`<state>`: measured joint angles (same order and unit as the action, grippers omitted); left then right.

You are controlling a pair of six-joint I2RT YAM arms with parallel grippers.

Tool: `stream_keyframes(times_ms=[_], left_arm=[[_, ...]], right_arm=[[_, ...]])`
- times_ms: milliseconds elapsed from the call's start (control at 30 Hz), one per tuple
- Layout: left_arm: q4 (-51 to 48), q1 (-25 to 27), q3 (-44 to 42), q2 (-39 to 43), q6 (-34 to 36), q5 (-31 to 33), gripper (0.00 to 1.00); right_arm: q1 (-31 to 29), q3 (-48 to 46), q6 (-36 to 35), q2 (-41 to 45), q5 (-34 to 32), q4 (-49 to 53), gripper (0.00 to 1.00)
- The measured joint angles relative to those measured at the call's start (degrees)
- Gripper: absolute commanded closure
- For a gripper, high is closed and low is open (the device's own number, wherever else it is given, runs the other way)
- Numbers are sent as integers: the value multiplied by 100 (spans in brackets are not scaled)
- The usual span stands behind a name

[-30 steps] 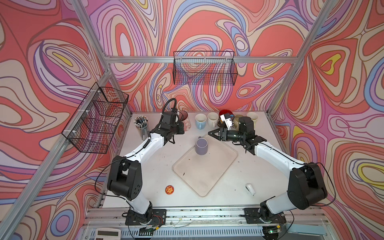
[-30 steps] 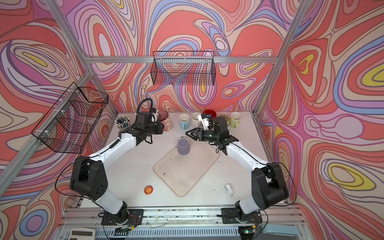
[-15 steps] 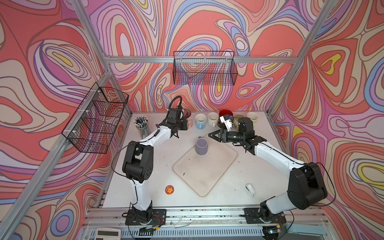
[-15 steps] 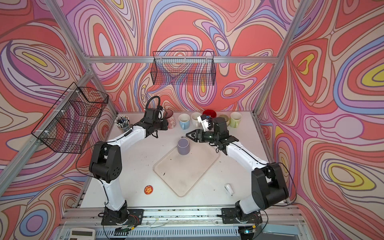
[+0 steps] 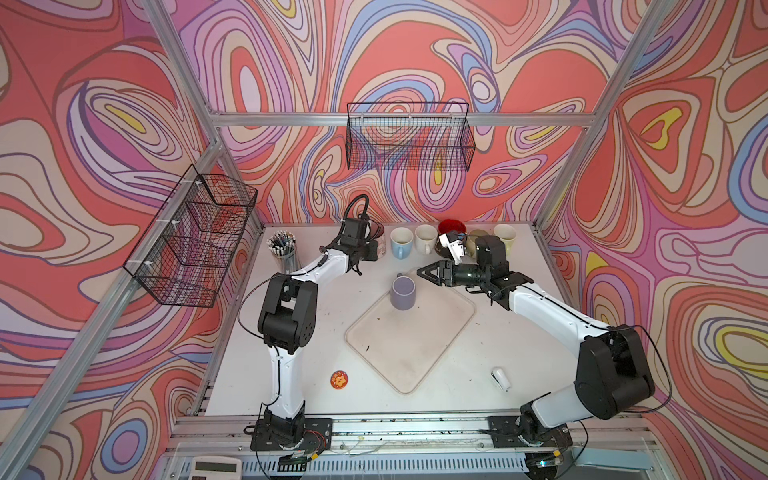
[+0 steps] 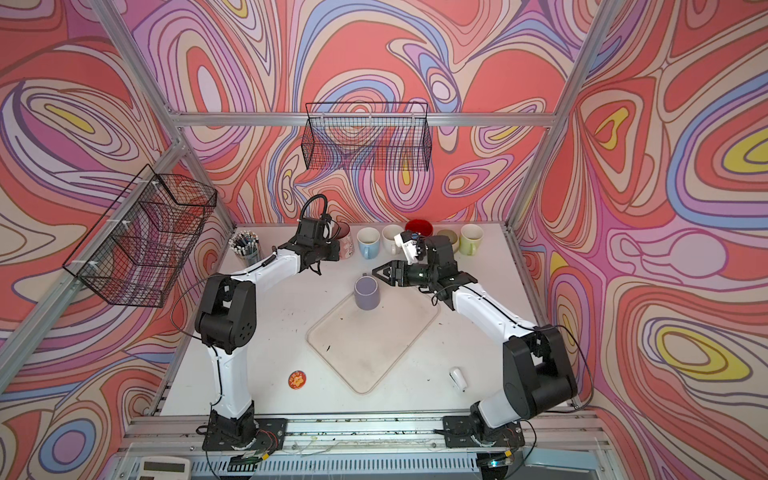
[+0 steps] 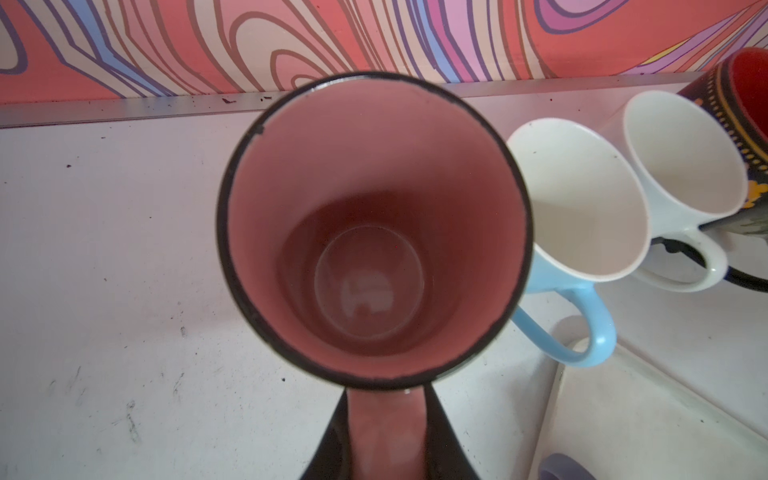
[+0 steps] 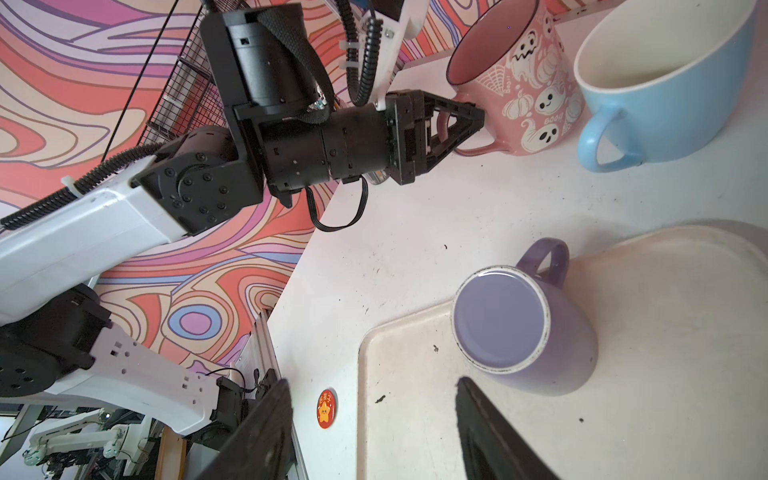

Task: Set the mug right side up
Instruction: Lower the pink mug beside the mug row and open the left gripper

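In both top views, at centre left, a pen cup [image 5: 282, 249] is seen filled with pens, and nothing can be made out in the wire basket [image 5: 195, 237] on the side wall. To its right, the left gripper [image 8: 478, 120] is clamped on the handle of the pink mug [image 8: 528, 83], which stands mouth up and empty at the left end of the back row.

At frame centre, the purple mug [image 5: 402, 293] is found base up, mouth down, on the upper corner of the tray [image 5: 411, 345]. Its long axis is upright, its handle is turned toward the back row, and nothing else is carried by the tray.

Just right of it, and a little higher in the frame, the right gripper [image 5: 428, 273] is held with jaws spread and empty, tips aimed left at the mug's upper wall. This arm is judged the nearer and the only free one.

Further back, the blue mug [image 5: 401, 243] and white mug [image 5: 424, 239] appear empty.
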<state>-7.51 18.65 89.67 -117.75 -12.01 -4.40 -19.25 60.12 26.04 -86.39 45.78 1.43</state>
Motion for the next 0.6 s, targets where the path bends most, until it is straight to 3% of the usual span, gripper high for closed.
stream_keyframes(times_ms=[600], left_arm=[[0,151,450,-387,149,151,100]], right_arm=[[0,0,-98,-9,4,125,36]])
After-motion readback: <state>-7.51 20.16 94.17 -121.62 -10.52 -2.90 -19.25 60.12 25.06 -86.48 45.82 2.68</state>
